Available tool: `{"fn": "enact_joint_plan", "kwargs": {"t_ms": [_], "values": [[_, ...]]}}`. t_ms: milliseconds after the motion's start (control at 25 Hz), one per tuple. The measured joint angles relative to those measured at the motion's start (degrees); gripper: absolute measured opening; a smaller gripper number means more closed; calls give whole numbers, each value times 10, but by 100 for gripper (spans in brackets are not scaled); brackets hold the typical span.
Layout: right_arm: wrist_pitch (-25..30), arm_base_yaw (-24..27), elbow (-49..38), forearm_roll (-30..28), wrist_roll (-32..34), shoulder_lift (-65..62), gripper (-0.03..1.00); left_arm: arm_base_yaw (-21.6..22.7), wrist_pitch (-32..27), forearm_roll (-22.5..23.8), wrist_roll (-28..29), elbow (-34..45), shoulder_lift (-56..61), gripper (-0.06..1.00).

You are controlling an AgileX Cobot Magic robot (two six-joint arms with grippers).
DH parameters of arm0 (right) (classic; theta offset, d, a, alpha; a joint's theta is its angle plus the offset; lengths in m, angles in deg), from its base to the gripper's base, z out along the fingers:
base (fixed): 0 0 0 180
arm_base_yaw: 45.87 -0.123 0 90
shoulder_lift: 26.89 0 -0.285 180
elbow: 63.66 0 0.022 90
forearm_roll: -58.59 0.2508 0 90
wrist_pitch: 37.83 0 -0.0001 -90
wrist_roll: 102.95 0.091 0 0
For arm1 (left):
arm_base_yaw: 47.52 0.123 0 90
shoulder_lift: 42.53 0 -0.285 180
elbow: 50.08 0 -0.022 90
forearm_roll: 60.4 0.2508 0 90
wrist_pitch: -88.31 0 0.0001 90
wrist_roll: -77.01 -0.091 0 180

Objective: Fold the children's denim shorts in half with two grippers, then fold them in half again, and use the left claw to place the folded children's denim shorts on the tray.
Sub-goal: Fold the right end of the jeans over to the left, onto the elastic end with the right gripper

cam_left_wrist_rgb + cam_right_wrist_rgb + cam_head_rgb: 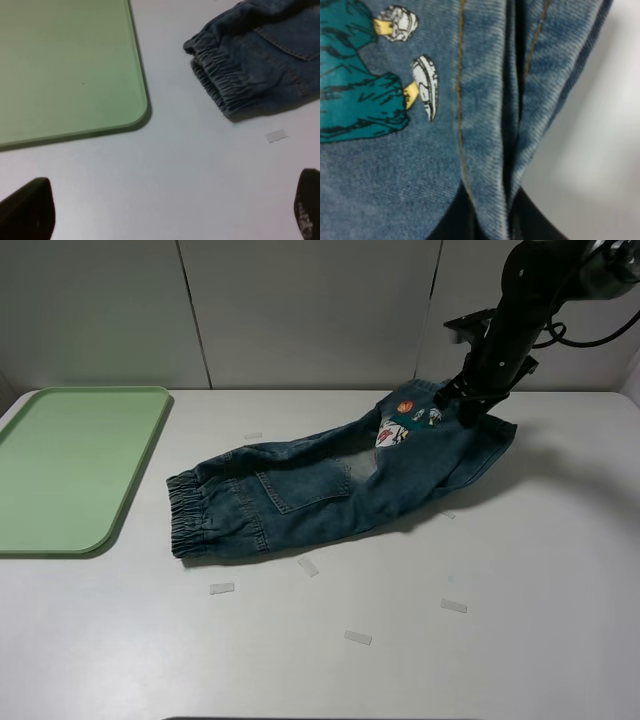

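Note:
The children's denim shorts point(300, 490) lie stretched across the middle of the white table, elastic waistband toward the tray point(70, 465). Their far right end is lifted, showing the cartoon patch point(400, 425). My right gripper point(470, 405) is shut on that raised denim edge; the right wrist view shows the shorts point(470, 100) pinched between the dark fingers point(465, 222). The left claw point(167, 207) is open above bare table, its fingertips point(27, 210) wide apart. Ahead of it are the tray point(65, 65) and the gathered waistband point(225, 75). The left arm is outside the high view.
Several small clear tape strips lie on the table in front of the shorts, such as one point(222, 588) and another point(454, 606); one strip point(276, 135) shows near the waistband. Grey wall panels close off the back.

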Motion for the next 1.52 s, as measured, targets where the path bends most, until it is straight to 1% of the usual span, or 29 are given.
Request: {"fn": "enact_joint_plan", "kwargs": {"t_ms": [440,1000,1200,1360,1520], "values": [[40,1,0,-97,0,-78,3,0,0,0,0,0,0,95],[81,1,0,-182,0,-145,3,0,0,0,0,0,0,95],[89,1,0,-227,7,-165,3,0,0,0,0,0,0,95],[89,3,0,-230,28,-170,3,0,0,0,0,0,0,95],[101,3,0,-195,43,-170,3,0,0,0,0,0,0,95]]}}
